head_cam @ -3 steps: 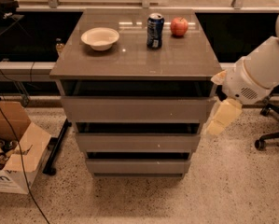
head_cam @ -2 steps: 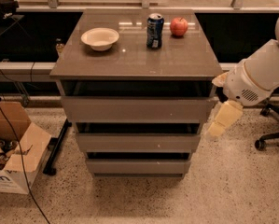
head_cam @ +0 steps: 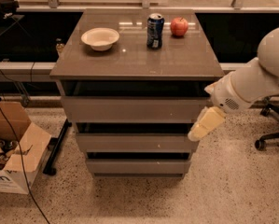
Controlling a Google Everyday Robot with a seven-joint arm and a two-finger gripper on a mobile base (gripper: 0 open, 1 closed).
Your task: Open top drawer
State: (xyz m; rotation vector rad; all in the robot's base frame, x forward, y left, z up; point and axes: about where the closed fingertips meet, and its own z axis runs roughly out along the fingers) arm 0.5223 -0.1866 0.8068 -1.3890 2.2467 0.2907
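Top drawer [head_cam: 129,108] at centre of frame, directly beneath the desk [head_cam: 129,62] surface: widest and tallest of 3 flat, handleless grey-brown fronts, with a dark strip of interior showing above its upper edge. Below it, 2 shorter, narrower fronts, the middle drawer [head_cam: 134,143] and the bottom drawer [head_cam: 136,166], each under its own dark gap, stepping inward toward the floor. At right of centre, the gripper [head_cam: 199,129], cream-coloured, angled down and to the left, just beside the lower right corner of the top drawer, its tip over the right end of the gap above the middle drawer. Cannot tell whether touching the fronts or just in front of them; the gripper is spread. Behind it, the white arm [head_cam: 253,80] running up to the right edge of frame. On the desk, toward the upper part of frame, 3 items in a row: a pale bowl [head_cam: 100,38] at left, a blue can [head_cam: 155,30] upright in the middle, a red apple [head_cam: 179,26] just to its right, all apart from one another. In the lower left, an open cardboard box [head_cam: 15,157] on the speckled floor, with dark cables [head_cam: 17,162] trailing across it. At the right edge, the wheeled base of an office chair [head_cam: 269,136].
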